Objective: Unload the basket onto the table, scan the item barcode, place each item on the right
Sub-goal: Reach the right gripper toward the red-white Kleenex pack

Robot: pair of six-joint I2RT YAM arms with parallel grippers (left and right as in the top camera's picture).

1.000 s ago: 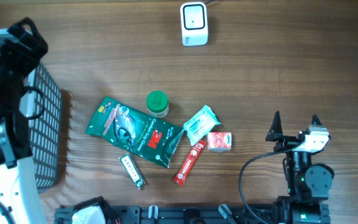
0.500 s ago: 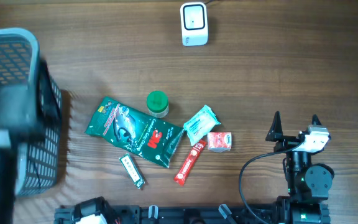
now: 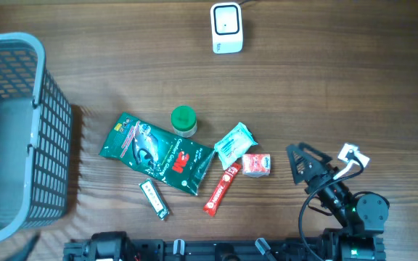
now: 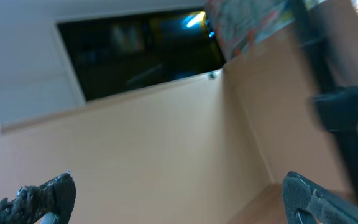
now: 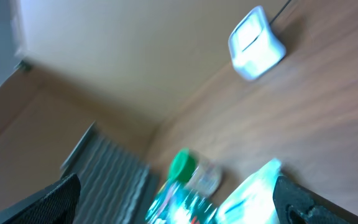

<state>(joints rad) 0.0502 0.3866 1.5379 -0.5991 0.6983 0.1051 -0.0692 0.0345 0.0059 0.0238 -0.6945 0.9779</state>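
Basket (image 3: 55, 145) far left, cut off by the frame edge. Left gripper (image 4: 176, 198) is outside the overhead frame. Its own wrist view is blurred and shows two fingertips at the bottom corners, spread wide, nothing between them.

Items clustered mid-table: green pouch (image 3: 157, 153), green-capped bottle (image 3: 183, 120) touching its top edge, white-teal packet (image 3: 234, 143), red stick sachet (image 3: 221, 190), small red-white packet (image 3: 256, 164). Print too small to read.

Scanner (image 3: 226, 27) at the top, well apart from them. Right gripper (image 3: 294, 163) lower right, jaws wide, empty, near the red-white packet, not touching.
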